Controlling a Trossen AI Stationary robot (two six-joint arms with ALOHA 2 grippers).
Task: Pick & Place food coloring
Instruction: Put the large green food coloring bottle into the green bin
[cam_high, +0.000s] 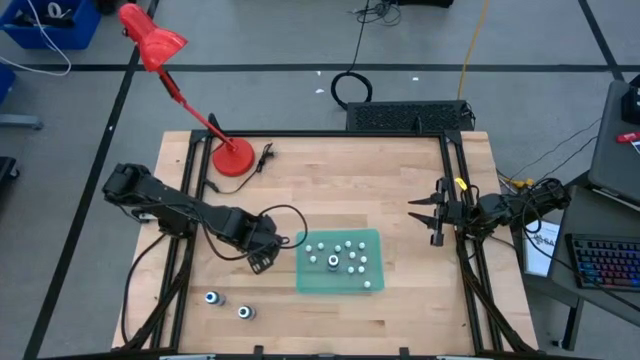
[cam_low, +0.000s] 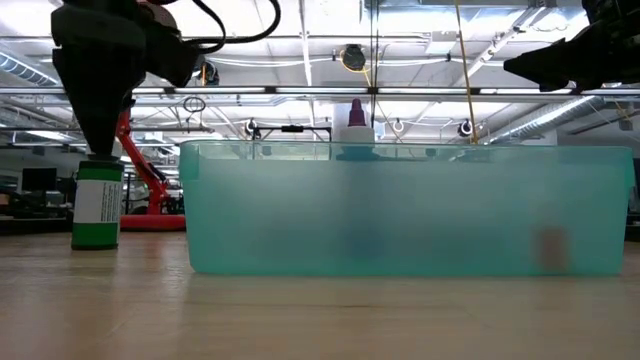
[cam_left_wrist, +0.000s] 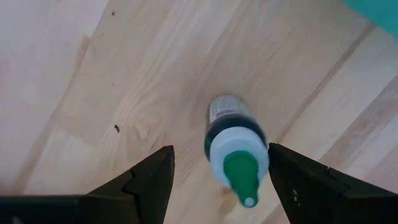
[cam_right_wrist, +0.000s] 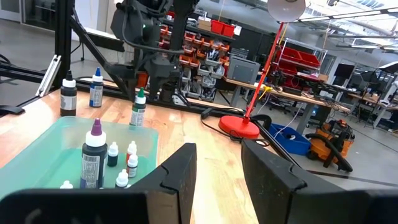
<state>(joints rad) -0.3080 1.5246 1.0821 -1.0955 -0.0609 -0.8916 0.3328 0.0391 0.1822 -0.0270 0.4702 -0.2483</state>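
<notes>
A green-tipped food coloring bottle (cam_left_wrist: 236, 149) stands upright on the wooden table, just left of the teal tray (cam_high: 305, 275). My left gripper (cam_left_wrist: 221, 180) is open above it, pointing down, one finger on each side of its tip; in the low view the gripper (cam_low: 100, 110) hovers right over the bottle (cam_low: 97, 205). Several small bottles and a taller purple-topped one (cam_right_wrist: 95, 158) stand in the tray. Two more bottles (cam_high: 212, 298) (cam_high: 245, 312) stand near the table's near-left corner. My right gripper (cam_high: 425, 215) waits open at the table's right edge.
A red desk lamp has its base (cam_high: 233, 157) on the far-left part of the table, and its head reaches out past the table's far-left corner. A black cable (cam_high: 285, 215) loops beside my left arm. Bare wood lies between the tray and my right gripper.
</notes>
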